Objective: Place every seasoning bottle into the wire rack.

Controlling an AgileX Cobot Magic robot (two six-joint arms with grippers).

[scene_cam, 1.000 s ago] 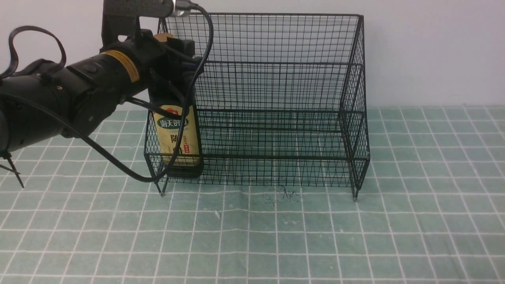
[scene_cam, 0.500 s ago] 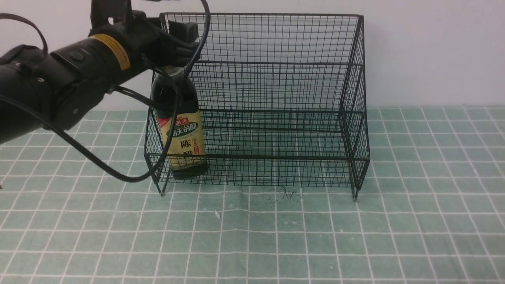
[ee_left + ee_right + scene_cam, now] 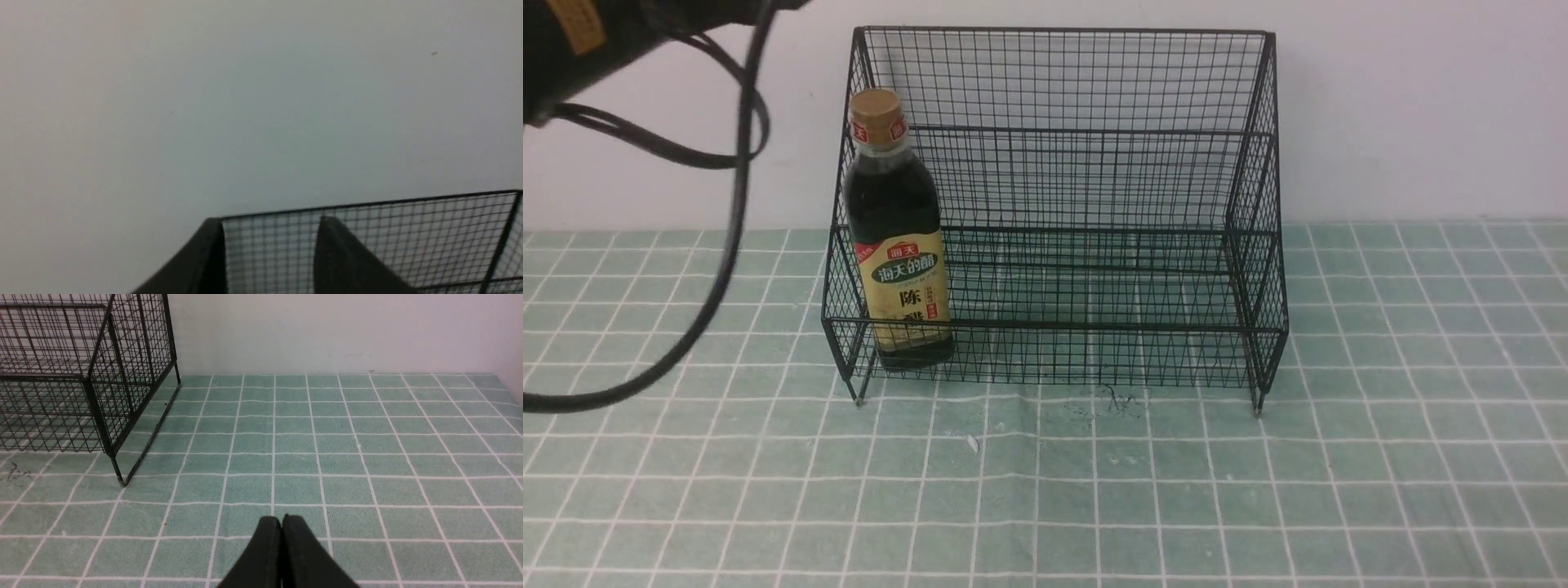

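The seasoning bottle (image 3: 897,237), dark liquid with gold cap, red neck band and tan label, stands upright on the lower tier at the left end of the black wire rack (image 3: 1094,163). Nothing holds it. My left gripper (image 3: 271,222) is open and empty, raised high with the rack's top edge (image 3: 367,204) and the wall behind its fingers. In the front view only the left arm and its cable (image 3: 719,269) show at the top left. My right gripper (image 3: 281,519) is shut and empty, low over the tiled cloth beside the rack's right end (image 3: 102,388).
The green tiled cloth (image 3: 1094,490) covers the table in front of the rack. A white wall rises right behind the rack. A small white scrap (image 3: 971,443) and dark specks (image 3: 1111,402) lie on the cloth by the rack's front feet.
My left gripper let go of the bottle's neck and rose up and to the left, out of the front view. The bottle stays standing in the rack.
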